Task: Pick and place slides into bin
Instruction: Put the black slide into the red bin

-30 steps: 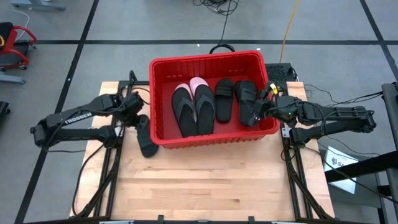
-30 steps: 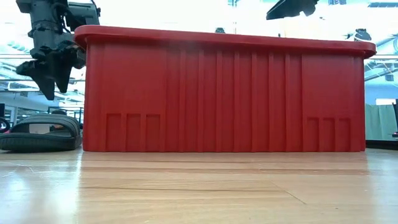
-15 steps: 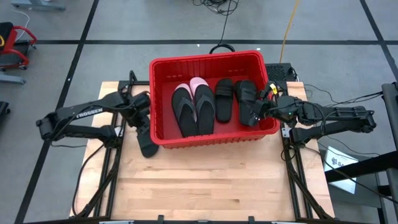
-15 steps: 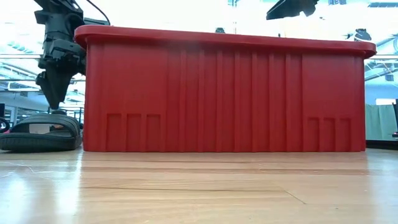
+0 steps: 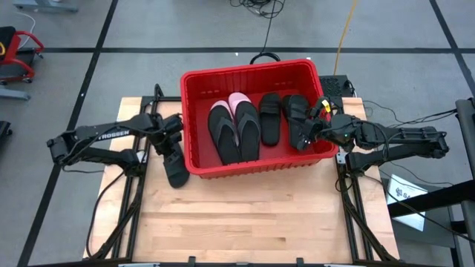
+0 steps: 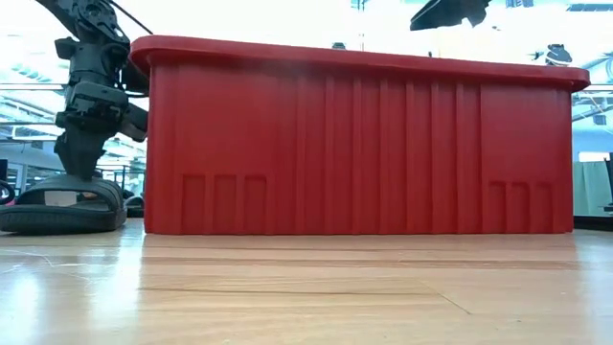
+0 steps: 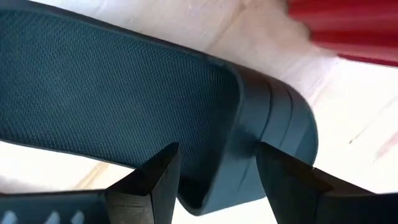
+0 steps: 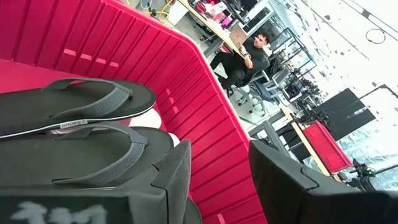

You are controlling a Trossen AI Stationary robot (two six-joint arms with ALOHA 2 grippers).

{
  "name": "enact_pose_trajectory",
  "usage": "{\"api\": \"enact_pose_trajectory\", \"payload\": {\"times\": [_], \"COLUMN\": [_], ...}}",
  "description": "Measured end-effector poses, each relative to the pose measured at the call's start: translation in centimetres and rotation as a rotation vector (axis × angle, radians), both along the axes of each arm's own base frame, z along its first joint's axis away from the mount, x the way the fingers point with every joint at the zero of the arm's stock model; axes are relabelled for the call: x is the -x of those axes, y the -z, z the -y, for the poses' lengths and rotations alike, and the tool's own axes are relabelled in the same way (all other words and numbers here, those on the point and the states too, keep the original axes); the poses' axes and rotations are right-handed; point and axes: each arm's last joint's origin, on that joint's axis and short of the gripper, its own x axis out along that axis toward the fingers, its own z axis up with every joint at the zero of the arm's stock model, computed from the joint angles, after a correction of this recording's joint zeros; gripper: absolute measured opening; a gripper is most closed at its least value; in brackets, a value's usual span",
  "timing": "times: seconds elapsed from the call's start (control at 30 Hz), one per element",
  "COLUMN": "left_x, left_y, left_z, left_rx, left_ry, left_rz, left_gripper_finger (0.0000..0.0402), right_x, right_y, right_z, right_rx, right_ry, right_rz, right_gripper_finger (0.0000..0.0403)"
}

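Observation:
A black slide [image 5: 177,172] lies flat on the table just left of the red bin [image 5: 245,68]. My left gripper [image 5: 172,148] points down over it, open, close beside the bin's left wall [image 6: 158,144]. In the left wrist view one finger stands over the slide's strap [image 7: 124,93] and the other past the strap's edge [image 7: 237,124]. Inside the bin lie black flip-flops [image 5: 223,135] and black slides [image 5: 271,119]. My right gripper [image 5: 306,135] hangs open over the bin's right wall, nothing between its fingers. My left gripper comes at the black slide's strap [image 6: 84,182] from above, its open fingers astride the strap's edge. Whether the fingertips [image 6: 77,171] touch the strap, I cannot tell. The slide rests sole down on the table.
The bin fills the table's far middle. Bare wood [image 5: 252,215] stretches across the near half. The right wrist view looks along the bin's inner wall [image 8: 205,124] past two black flip-flops [image 8: 81,102]. A seated person [image 8: 245,53] shows in the room beyond.
My left gripper has gone down toward the black slide and closer to the bin's left wall, rolling about its own line. The bin has slid a little toward the table's right edge. The slide on the table has stayed put.

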Motion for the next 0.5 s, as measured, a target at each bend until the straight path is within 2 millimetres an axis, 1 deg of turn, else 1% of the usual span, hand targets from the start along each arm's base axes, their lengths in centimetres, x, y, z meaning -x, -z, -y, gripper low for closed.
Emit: {"api": "enact_pose_trajectory", "payload": {"times": [0.13,0.37,0.5], "left_x": [0.14,0.09,-0.03], "left_y": [0.32,0.29,0.29], "left_z": [0.08,0.36,0.62], "left_rx": [0.002,0.061,0.062], "left_ry": [0.015,0.062,0.086], "left_rz": [-0.003,0.04,0.041], "left_gripper_finger": [0.0204,0.0204,0.0204], "right_x": [0.01,0.01,0.01], "right_y": [0.0,0.01,0.01], "right_z": [0.0,0.01,0.01], "right_rx": [0.0,-0.001,-0.001], "right_ry": [0.001,0.003,0.003], "right_rz": [0.001,0.001,0.002], "right_gripper_finger": [0.015,0.015,0.015]}}
